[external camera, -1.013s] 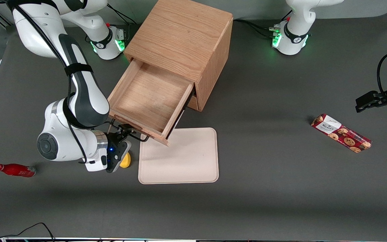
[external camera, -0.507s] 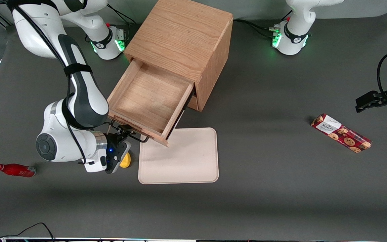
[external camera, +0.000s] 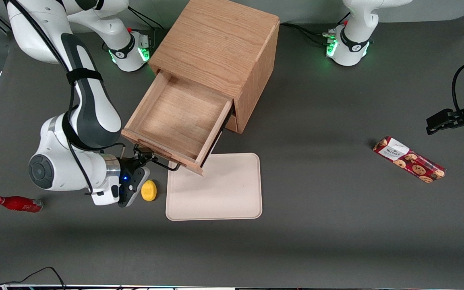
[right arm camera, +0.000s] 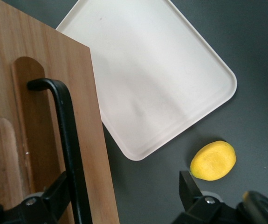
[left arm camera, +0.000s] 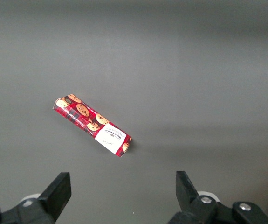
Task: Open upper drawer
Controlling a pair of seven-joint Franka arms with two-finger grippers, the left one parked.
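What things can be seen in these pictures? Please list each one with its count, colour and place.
Cabinet: one, light oak, on the table between the two arm bases.
Upper drawer: one, light oak, pulled out of the cabinet, inside bare.
Handle: one, black bar, on the drawer front.
Tray: one, cream, nearer the front camera than the cabinet, partly under the drawer's corner.
Lemon: one, yellow, beside the tray.
Bottle: one, red, lying toward the working arm's end.
Cookie pack: one, red, toward the parked arm's end.
Table: one, dark grey.
Gripper: two, black, open, one with fingers astride the handle.
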